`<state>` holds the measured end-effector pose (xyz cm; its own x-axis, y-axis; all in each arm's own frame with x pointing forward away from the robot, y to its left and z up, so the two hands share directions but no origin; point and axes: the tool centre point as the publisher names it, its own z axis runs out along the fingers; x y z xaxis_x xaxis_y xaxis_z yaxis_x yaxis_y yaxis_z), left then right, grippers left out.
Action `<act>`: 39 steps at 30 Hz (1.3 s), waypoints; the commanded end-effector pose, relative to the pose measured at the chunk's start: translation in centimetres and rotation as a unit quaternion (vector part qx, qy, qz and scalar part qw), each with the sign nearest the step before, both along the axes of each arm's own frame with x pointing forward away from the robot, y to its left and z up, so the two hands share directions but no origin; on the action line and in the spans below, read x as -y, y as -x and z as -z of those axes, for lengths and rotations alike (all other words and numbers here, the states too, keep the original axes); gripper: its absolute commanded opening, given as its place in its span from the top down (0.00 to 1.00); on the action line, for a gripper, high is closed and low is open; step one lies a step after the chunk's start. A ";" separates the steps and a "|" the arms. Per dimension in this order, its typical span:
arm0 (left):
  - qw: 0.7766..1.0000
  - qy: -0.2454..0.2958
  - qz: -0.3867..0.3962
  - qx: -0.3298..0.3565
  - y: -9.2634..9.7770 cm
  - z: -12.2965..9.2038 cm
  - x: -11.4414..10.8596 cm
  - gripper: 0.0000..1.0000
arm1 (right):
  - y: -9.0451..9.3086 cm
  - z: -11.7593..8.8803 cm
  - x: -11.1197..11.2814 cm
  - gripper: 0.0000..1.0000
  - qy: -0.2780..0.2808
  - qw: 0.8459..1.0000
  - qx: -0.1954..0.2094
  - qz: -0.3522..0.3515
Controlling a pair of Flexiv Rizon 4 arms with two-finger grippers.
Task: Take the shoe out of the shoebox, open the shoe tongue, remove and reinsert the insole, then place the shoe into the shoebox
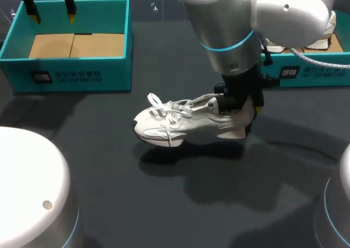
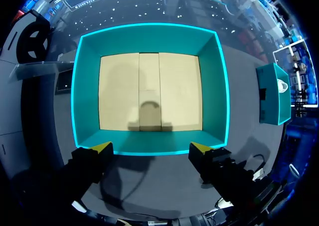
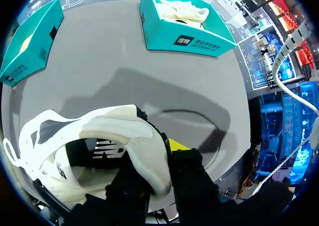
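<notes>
Here, right gripper [image 1: 245,107] clamps the white shoe [image 1: 180,122] by its heel collar, one finger inside, one outside. Shoe hangs above the table [image 1: 109,177]. Left gripper [image 1: 53,17] wide, over the teal shoebox [image 1: 76,76].

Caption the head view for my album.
Right gripper holds white shoe by its heel; left gripper hangs over empty shoebox.

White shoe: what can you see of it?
The white shoe is a chunky-soled trainer with loose white laces and a dark inside. It is held level, toe toward the left arm's side. The right tool pinches its heel collar from inside and outside. Its shadow suggests it hangs just above the table.
</notes>
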<state>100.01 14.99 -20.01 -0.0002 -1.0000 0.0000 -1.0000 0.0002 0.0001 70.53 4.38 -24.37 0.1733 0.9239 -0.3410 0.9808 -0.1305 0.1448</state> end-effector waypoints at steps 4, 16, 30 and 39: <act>1.000 0.000 0.000 0.000 0.0 0.0 0.0 0.00 | 0.9 3.6 -0.9 1.00 -0.004 1.000 -0.015 0.004; 1.000 0.000 0.000 0.000 0.0 0.0 0.0 0.00 | 2.1 8.7 -0.7 1.00 -0.016 0.999 -0.037 0.008; 1.000 0.000 0.000 0.000 0.0 0.0 0.0 0.00 | 2.6 11.7 -0.1 1.00 -0.008 0.999 -0.050 0.012; 1.000 0.000 0.000 0.000 0.0 0.0 0.0 0.00 | 2.4 12.5 -0.4 1.00 -0.013 0.998 -0.054 -0.005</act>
<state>100.01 15.00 -20.00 -0.0001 -1.0000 0.0000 -1.0000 0.0001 0.0000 68.01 4.56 -36.56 0.1298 0.9334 -0.3344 0.9915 -0.1250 0.0359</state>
